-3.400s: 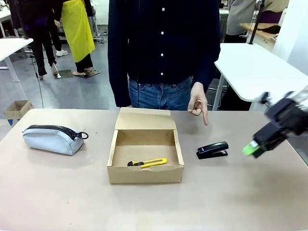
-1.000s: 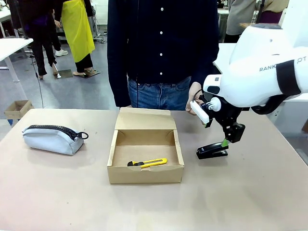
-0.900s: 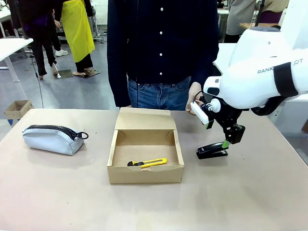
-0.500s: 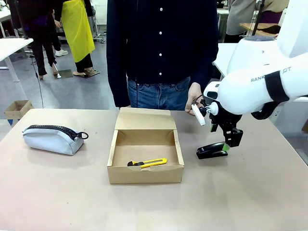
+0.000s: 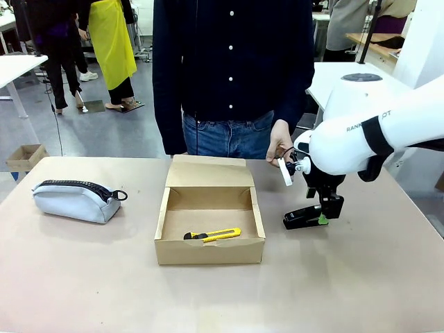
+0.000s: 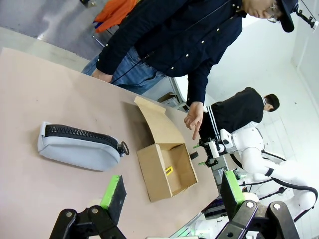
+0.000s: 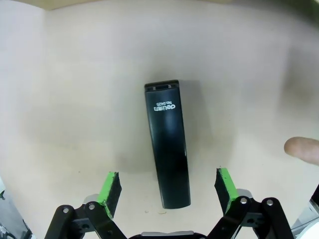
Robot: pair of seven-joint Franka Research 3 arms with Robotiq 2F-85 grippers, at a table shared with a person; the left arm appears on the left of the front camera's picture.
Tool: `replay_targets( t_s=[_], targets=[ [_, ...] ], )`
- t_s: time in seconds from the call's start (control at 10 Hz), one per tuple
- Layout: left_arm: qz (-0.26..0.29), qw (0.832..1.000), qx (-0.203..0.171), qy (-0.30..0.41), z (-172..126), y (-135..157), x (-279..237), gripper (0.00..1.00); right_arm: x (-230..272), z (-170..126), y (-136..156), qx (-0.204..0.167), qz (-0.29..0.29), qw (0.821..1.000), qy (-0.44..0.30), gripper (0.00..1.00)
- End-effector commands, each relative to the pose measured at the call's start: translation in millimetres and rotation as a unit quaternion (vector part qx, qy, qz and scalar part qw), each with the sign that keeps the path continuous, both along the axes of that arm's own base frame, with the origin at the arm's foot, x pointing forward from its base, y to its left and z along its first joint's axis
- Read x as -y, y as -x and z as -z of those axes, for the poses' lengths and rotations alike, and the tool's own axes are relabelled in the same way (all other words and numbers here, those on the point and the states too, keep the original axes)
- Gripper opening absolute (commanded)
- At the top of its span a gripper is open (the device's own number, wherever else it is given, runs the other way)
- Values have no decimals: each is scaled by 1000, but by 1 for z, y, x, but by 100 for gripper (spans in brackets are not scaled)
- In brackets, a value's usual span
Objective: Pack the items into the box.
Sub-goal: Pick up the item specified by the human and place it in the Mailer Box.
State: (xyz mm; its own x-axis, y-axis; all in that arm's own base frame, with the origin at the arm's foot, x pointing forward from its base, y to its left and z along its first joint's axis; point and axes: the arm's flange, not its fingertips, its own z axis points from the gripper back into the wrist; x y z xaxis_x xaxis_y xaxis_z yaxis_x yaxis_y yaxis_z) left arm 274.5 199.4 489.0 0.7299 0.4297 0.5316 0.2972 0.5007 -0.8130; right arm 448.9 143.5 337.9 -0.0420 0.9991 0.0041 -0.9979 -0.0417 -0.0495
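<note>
The right hand (image 7: 168,188) is hovering wide open, the stapler (image 7: 167,142)'s right end lying between its pads (image 7: 110,191), untouched, on the worktop (image 7: 70,99).

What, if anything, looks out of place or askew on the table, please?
Nothing stands out. The knife lies flat in the open box, the stapler lies flat on the table to its right under the open right gripper, and the pouch sits zipped at the left.

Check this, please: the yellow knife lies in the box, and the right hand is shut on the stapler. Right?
No: the right hand is open, astride the stapler, as the right wrist view shows. The knife is in the box.
</note>
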Motion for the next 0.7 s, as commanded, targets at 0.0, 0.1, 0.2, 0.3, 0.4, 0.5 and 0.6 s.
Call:
replay_targets(
  t_s=[0.0,0.1,0.2,0.3,0.4,0.5,0.6],
  targets=[
    [1,1000,15,5,0,0,1,100,-1,11,-16,-2,20,1000,-3,100],
    [1,1000,15,5,0,0,1,100,-1,15,-18,-9,17,1000,-5,100],
    [1,1000,15,5,0,0,1,100,0,15,-19,-13,19,1000,-7,100],
    [1,1000,15,5,0,0,1,100,0,15,-19,-14,21,1000,-6,100],
    [1,1000,15,5,0,0,1,100,-1,15,-19,-17,19,1000,-6,86],
    [1,1000,15,5,0,0,1,100,-2,15,-19,-24,21,999,-10,46],
    [1,1000,15,5,0,0,1,100,-2,15,-19,-26,24,999,-12,32]
  ],
)
